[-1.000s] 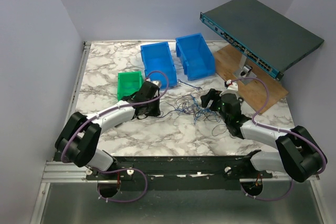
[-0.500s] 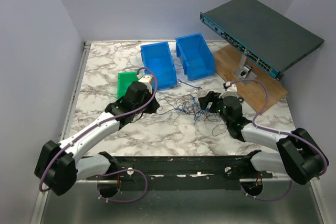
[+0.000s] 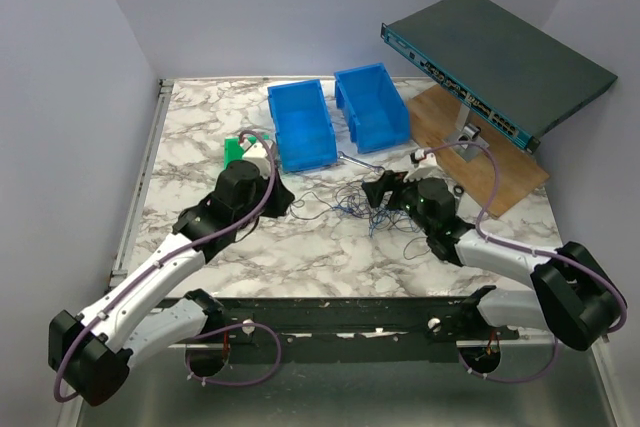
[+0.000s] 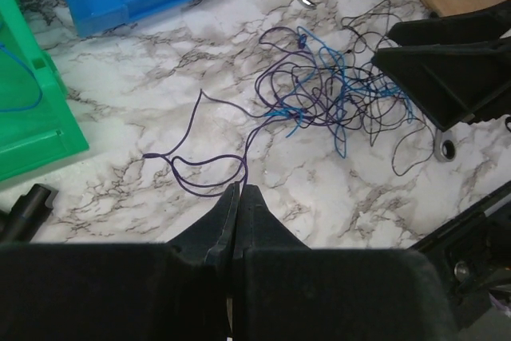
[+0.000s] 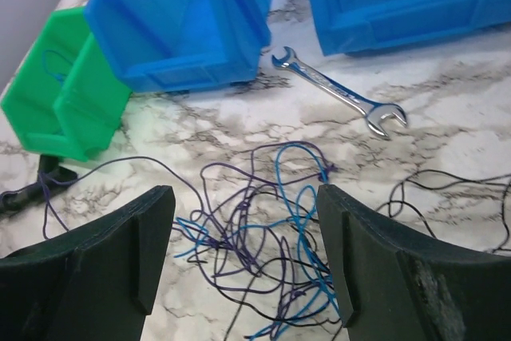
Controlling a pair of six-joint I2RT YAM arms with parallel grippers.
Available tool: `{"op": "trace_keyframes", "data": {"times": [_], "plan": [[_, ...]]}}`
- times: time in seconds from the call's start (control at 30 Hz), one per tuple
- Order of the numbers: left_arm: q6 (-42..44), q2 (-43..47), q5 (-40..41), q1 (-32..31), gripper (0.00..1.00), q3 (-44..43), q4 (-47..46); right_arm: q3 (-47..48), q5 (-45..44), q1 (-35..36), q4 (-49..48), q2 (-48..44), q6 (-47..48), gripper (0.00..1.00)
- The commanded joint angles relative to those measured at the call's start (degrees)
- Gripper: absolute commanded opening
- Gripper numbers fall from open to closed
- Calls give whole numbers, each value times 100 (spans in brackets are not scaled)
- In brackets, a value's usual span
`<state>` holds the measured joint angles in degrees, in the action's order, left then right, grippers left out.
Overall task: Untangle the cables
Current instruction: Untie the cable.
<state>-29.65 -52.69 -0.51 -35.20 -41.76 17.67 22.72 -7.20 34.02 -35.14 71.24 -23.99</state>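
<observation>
Cables (image 3: 365, 202) lie in a loose tangle of blue, purple and dark strands on the marble table (image 3: 190, 127), mid-table between the two grippers, near side of the blue bins. Left gripper (image 4: 238, 191) is raised well above the table at the left edge of the tangle, fingers pressed tight together. A single purple strand runs from the tangle (image 4: 327, 93) in a loop and ends right in the seam at the tips, so it looks pinched.

Right gripper (image 5: 243, 197) is at the right side of the tangle, fingers spread wide, nothing between them; the tangle (image 5: 263, 237) sits on the table just ahead of and under the gap. I cannot tell whether it is touching.

Wrench (image 3: 360, 160) lies flat just beyond the tangle, near the blue bins (image 3: 300, 127). Green bin (image 5: 64, 101) is left of them, close by the left gripper.
</observation>
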Motion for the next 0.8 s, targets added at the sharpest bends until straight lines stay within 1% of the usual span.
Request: {"op": "trace_keyframes", "data": {"times": [0.0,0.07,0.13,0.3,0.43,0.47,0.53,0.6,0.77], "plan": [[49,57,-455,58,0,-731,480,420,545,78,305,211,151,79],[98,94,-507,87,0,-924,602,583,675,87,467,479,148,79],[108,138,-620,160,0,-1084,706,658,526,96,637,795,55,79],[199,394,-653,488,0,-1377,1104,816,-569,88,1416,1188,-316,79],[292,703,-406,1046,0,-1370,1422,820,-1437,54,1878,1247,-692,79],[302,746,-306,1202,0,-1395,1550,844,-1570,-16,2002,1280,-852,77],[360,846,-155,1540,0,-1412,1783,934,-1742,-242,2301,1378,-1200,75],[422,967,1,1735,0,-1410,1919,983,-1762,-514,2514,1444,-1474,75],[478,1225,378,1967,0,-1357,2106,917,-2003,-581,2596,1124,-1724,75]]}}
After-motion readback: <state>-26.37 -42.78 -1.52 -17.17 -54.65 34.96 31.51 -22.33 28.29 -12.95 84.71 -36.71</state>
